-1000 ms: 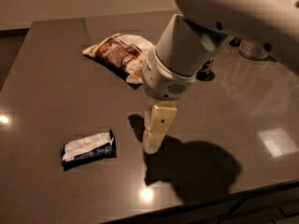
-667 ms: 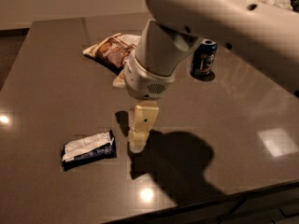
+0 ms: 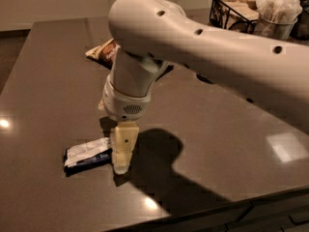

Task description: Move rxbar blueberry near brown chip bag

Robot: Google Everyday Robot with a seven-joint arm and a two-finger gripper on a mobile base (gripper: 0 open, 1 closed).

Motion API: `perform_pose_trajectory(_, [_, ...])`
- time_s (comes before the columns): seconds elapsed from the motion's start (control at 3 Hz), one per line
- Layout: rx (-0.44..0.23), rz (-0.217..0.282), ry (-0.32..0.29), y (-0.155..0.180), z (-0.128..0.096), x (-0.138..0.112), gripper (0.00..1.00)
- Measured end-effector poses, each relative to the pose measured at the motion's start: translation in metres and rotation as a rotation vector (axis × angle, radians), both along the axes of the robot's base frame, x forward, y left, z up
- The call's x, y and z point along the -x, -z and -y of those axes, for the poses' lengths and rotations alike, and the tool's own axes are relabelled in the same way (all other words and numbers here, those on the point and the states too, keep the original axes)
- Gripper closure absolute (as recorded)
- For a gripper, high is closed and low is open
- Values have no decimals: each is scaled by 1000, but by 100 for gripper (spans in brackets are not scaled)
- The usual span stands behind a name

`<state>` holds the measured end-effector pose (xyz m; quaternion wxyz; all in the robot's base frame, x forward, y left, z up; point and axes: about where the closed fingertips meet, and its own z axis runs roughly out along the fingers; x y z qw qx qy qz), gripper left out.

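Observation:
The rxbar blueberry, a small flat navy wrapper with a white panel, lies on the dark table near the front left. My gripper hangs from the white arm with its cream tips low at the bar's right end, close beside it. The brown chip bag lies farther back on the table; only its left end shows, the rest is hidden behind my arm.
The dark table has its front edge well below the bar. A black wire basket and a cup of white packets stand at the back right. My white arm spans the upper right.
My arm and gripper have moved left and toward the front, coming down next to the bar's right end. The arm now covers most of the chip bag and the blue can.

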<state>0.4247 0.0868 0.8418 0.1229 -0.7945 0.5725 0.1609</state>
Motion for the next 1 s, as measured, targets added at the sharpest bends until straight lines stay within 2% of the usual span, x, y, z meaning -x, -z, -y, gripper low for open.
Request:
perform_pose_trajectory(0.33, [-2,-9,-16,11,-21,20,2])
perform_pose_trajectory(1.0, [-19,-10,-39,3,-37,37,48])
